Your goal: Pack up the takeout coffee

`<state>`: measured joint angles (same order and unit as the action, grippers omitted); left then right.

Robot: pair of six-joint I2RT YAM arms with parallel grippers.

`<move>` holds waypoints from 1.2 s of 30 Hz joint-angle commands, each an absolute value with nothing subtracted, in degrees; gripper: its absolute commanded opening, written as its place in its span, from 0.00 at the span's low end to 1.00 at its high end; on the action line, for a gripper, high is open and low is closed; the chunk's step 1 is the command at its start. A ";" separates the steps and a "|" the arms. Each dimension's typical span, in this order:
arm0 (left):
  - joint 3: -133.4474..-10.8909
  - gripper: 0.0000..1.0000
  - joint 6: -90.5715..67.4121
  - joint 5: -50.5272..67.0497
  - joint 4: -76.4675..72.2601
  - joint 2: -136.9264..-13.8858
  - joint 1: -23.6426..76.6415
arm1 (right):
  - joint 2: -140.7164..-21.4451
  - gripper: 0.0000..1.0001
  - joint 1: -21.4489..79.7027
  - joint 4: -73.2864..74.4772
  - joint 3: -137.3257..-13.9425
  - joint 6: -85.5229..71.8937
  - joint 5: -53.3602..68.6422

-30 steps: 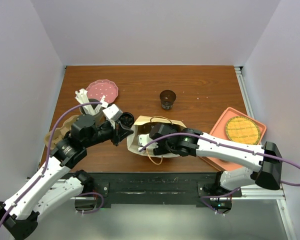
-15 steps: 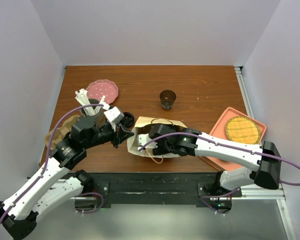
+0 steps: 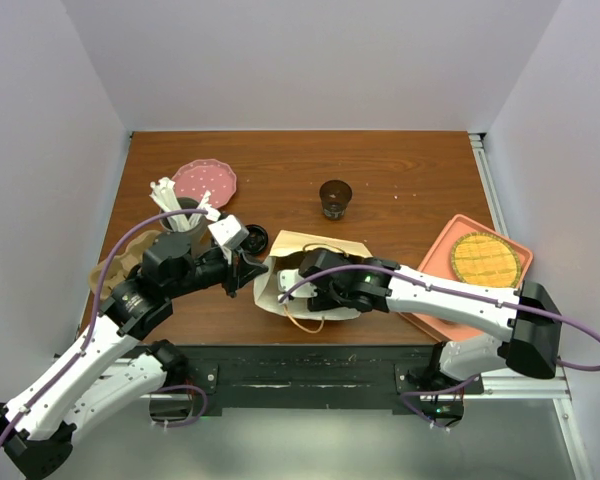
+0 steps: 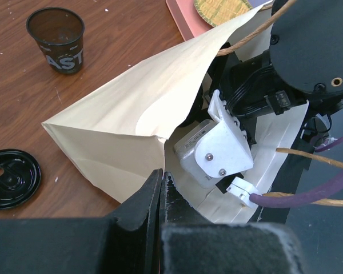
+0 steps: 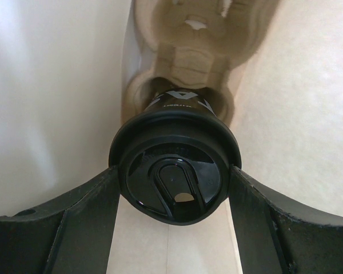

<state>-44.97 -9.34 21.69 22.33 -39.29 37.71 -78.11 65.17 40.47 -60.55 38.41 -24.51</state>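
Coffee looks light and crushable; right end effector clasps it at the stiff lid rim, probably the soundest hold; left end effector, closed, pinches the edge of the bag.

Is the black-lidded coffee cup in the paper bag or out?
In: the small dark black-lidded cup sits between the fingers of the right hand, tan paper bag walls around it.

A: What sort of place is this?
B: A robot lab's test cell. Plain white walls box in a wooden table on three sides.
A: And the gear?
B: Two arms bolted to a dark rail at the bottom of the frame, purple cables looping off them.
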 commanded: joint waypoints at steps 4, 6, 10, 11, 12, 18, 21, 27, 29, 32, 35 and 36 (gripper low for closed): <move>-46.05 0.00 -7.91 22.76 21.53 -38.85 38.58 | -76.55 0.47 63.99 36.48 -59.33 39.38 -25.84; -46.05 0.00 -7.82 22.76 21.53 -38.85 38.58 | -76.38 0.47 63.90 35.77 -59.15 39.38 -25.84; -46.05 0.00 -7.82 22.94 21.71 -38.76 38.67 | -76.20 0.47 63.20 34.54 -58.71 39.99 -25.58; -45.97 0.00 -7.91 23.03 21.62 -38.67 38.67 | -76.20 0.47 63.11 34.28 -58.62 40.08 -25.32; -45.88 0.00 -7.91 23.11 21.53 -38.67 38.67 | -76.20 0.47 63.11 34.02 -58.62 40.25 -25.05; -45.70 0.00 -7.91 23.20 21.45 -38.50 38.67 | -77.25 0.47 62.32 31.91 -58.10 41.13 -24.35; -45.53 0.00 -8.00 23.38 21.27 -38.41 38.67 | -78.04 0.47 62.14 30.94 -58.01 41.92 -23.73; -45.26 0.00 -8.79 23.55 21.27 -38.32 38.58 | -79.80 0.46 62.05 28.83 -58.45 43.50 -23.91; -45.18 0.00 -9.23 23.03 21.27 -38.23 38.58 | -79.63 0.46 62.14 27.43 -57.75 44.29 -23.64; -45.35 0.00 -9.49 22.50 21.36 -38.14 38.58 | -79.72 0.46 62.05 25.85 -56.61 45.70 -23.29; -45.61 0.00 -9.93 22.06 21.97 -38.14 38.58 | -79.37 0.46 61.79 24.26 -55.55 46.41 -23.21; -45.70 0.00 -9.93 21.97 22.06 -38.23 38.58 | -79.19 0.46 61.44 23.91 -55.29 46.32 -22.86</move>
<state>-44.97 -9.43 22.13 22.37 -38.81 38.35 -79.66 62.24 28.25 -56.71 44.40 -23.75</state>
